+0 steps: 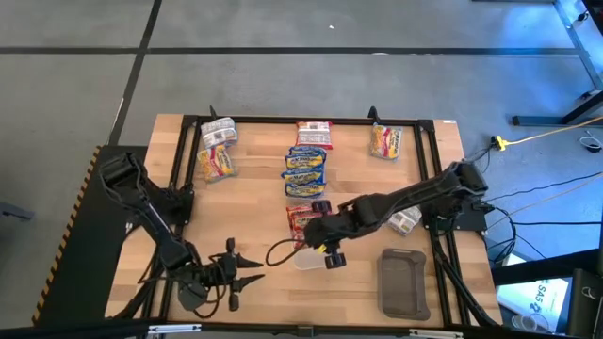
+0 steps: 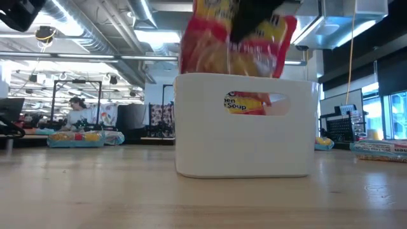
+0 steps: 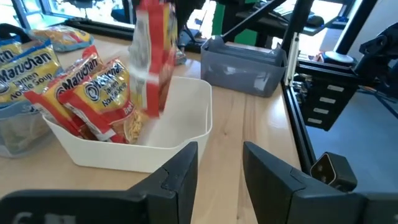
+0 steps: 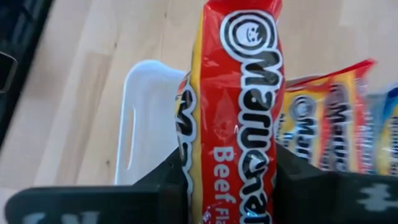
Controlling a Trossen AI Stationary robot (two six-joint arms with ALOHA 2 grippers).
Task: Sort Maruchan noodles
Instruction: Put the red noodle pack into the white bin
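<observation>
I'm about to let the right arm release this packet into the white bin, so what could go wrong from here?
1. The right gripper holds the red crinkly plastic Beef noodle packet upright above the white plastic bin; released from there, it may tip over the rim.
2. Red noodle packets already in the bin lean across one side, so the new one may jam on them.
3. The left gripper waits close to the bin and could nudge it.

Free gap between white tray and grey tray.

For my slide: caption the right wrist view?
Right gripper holds a red crinkly Maruchan beef packet above the white plastic tray.
</observation>
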